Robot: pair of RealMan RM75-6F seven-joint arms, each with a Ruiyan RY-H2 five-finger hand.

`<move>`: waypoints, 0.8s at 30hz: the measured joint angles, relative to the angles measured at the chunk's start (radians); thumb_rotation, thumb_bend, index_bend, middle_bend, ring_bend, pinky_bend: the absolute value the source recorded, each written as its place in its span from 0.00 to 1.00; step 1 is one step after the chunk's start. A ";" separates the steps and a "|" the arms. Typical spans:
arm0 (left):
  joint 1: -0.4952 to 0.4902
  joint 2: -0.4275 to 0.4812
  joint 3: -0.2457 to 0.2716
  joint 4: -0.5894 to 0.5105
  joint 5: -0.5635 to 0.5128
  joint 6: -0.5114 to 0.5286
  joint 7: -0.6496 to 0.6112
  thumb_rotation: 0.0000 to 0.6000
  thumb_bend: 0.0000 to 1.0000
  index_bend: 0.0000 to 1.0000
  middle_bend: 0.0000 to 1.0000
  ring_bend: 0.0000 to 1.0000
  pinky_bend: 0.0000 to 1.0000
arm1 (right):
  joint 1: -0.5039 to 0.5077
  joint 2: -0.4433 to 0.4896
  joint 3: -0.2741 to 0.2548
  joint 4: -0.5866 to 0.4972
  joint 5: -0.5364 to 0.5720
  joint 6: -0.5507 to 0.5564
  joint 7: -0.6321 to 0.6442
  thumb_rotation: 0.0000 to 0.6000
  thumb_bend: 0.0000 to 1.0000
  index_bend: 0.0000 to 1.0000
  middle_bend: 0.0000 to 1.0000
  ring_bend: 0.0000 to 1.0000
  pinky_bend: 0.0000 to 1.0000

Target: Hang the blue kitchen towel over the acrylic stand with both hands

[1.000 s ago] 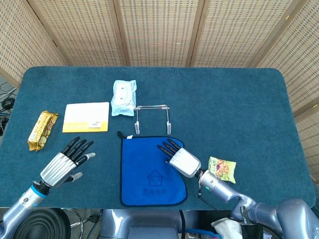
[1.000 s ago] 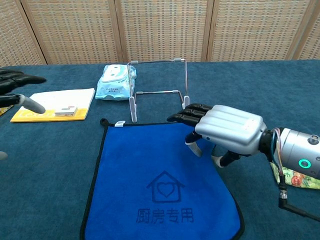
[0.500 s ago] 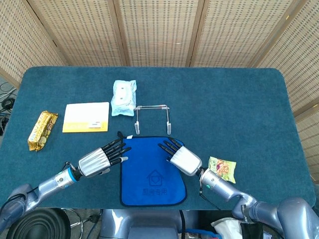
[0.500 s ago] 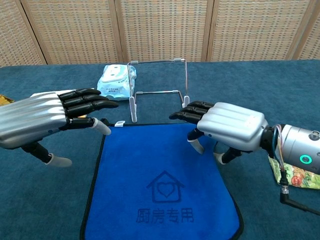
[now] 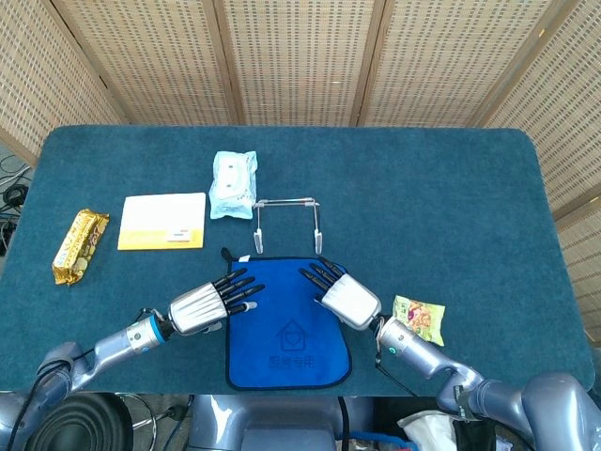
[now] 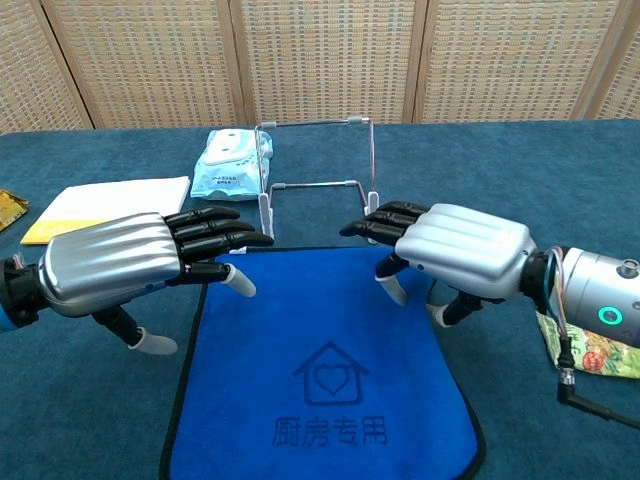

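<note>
One blue kitchen towel [image 5: 286, 319], black-edged with a printed house outline, lies flat on the teal bench [image 5: 432, 216] just before one clear acrylic stand [image 5: 286, 221]. The left robot hand [image 6: 140, 260] and right robot hand [image 6: 450, 245], both spread and empty, hover over its far corners.

towel [image 6: 320, 400] front edge cropped, snack packet [image 6: 590, 355] half hidden

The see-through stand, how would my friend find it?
Start at the blue towel lying flat near the table's front edge. Just behind its far edge stands the acrylic stand, right of a pale wipes pack. It alone is a clear, empty frame.
</note>
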 measured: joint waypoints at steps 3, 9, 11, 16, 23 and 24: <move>-0.010 -0.018 0.009 0.018 -0.011 -0.007 -0.006 1.00 0.01 0.26 0.00 0.00 0.00 | -0.002 -0.003 -0.003 0.006 -0.001 0.003 0.006 1.00 0.44 0.65 0.05 0.00 0.00; -0.028 -0.045 0.030 0.050 -0.024 -0.019 -0.020 1.00 0.00 0.26 0.00 0.00 0.00 | -0.005 -0.009 -0.005 0.023 0.002 0.006 0.022 1.00 0.44 0.65 0.05 0.00 0.00; -0.033 -0.051 0.038 0.061 -0.027 -0.023 -0.019 1.00 0.01 0.26 0.00 0.00 0.00 | -0.006 -0.009 -0.007 0.029 0.002 0.006 0.027 1.00 0.44 0.65 0.05 0.00 0.00; -0.033 -0.065 0.045 0.075 -0.047 -0.023 -0.023 1.00 0.01 0.26 0.00 0.00 0.00 | -0.008 -0.012 -0.014 0.046 -0.002 0.012 0.044 1.00 0.44 0.65 0.05 0.00 0.00; -0.038 -0.078 0.056 0.092 -0.061 -0.022 -0.023 1.00 0.07 0.29 0.00 0.00 0.00 | -0.011 -0.015 -0.019 0.055 -0.006 0.018 0.054 1.00 0.44 0.65 0.05 0.00 0.00; -0.038 -0.079 0.057 0.093 -0.062 -0.022 -0.023 1.00 0.08 0.29 0.00 0.00 0.00 | -0.011 -0.015 -0.019 0.055 -0.006 0.019 0.055 1.00 0.44 0.65 0.05 0.00 0.00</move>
